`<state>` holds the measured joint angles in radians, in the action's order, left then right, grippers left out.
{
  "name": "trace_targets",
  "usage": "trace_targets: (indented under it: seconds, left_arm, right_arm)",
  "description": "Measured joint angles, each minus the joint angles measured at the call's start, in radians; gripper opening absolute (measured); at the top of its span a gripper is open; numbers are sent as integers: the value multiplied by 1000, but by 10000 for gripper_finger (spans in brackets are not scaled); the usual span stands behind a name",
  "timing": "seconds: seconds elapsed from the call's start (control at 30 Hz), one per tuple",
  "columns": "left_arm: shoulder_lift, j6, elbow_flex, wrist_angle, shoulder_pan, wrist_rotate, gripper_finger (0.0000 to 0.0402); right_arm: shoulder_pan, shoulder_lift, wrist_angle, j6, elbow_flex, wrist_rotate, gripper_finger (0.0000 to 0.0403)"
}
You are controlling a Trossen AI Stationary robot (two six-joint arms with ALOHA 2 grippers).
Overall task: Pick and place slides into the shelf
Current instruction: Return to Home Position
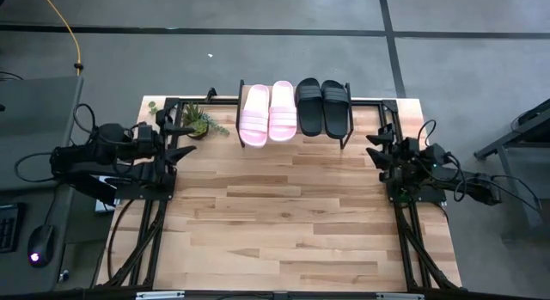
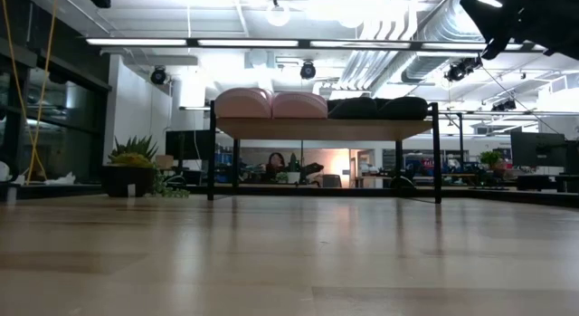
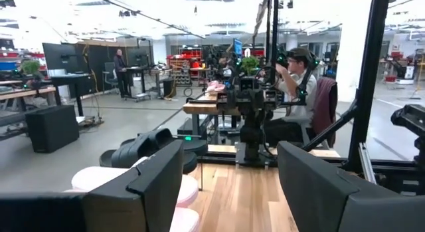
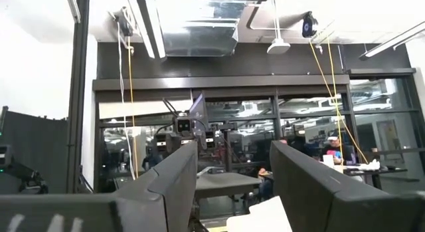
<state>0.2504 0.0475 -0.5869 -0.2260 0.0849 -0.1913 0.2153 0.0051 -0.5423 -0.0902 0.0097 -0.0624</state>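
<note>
The wooden table (image 1: pixel 284 223) fills the middle of the high view, with light planks and a black frame along its two sides. The left arm (image 1: pixel 94 158) rests at the left edge of the frame and the right arm (image 1: pixel 430 167) at the right edge, both well apart from the rack.

At the top centre stands the shelf (image 2: pixel 326 128), a pale plank on thin black legs. All four slides lie on it side by side, touching one another. From left to right they are the outer pink slide (image 1: pixel 253 116), the inner pink slide (image 1: pixel 282 111), the inner black slide (image 1: pixel 308 107) and the outer black slide (image 1: pixel 336 108). In the low view they show as two pink humps and two black humps on the plank. Any print on the straps is too small for me to read.

A small potted plant (image 1: pixel 198 122) stands on the table just left of the shelf.

The left gripper (image 1: pixel 179 140) points toward the table's middle. Its fingers (image 3: pixel 156 175) are about half open and hold nothing. The right gripper (image 1: pixel 378 150) faces it from the other side, with its fingers (image 4: pixel 302 172) also only part open and empty.

In the left wrist view a person (image 3: pixel 299 92) sits beyond the table.
</note>
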Motion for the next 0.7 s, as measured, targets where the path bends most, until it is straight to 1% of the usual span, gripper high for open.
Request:
trace_targets:
  seconds: [0.17, 0.5, 0.7]
  left_arm:
    - [-42, -13, 61, 18, 0, -1, 225]
    - [-86, -29, 271, 264, 0, -14, 225]
    - [-107, -54, 358, 348, 0, -15, 225]
  right_arm:
    - [0, 0, 28, -1, 0, 1, 181]
    - [0, 0, 94, -25, -1, 9, 181]
    - [0, 0, 115, -34, -1, 10, 181]
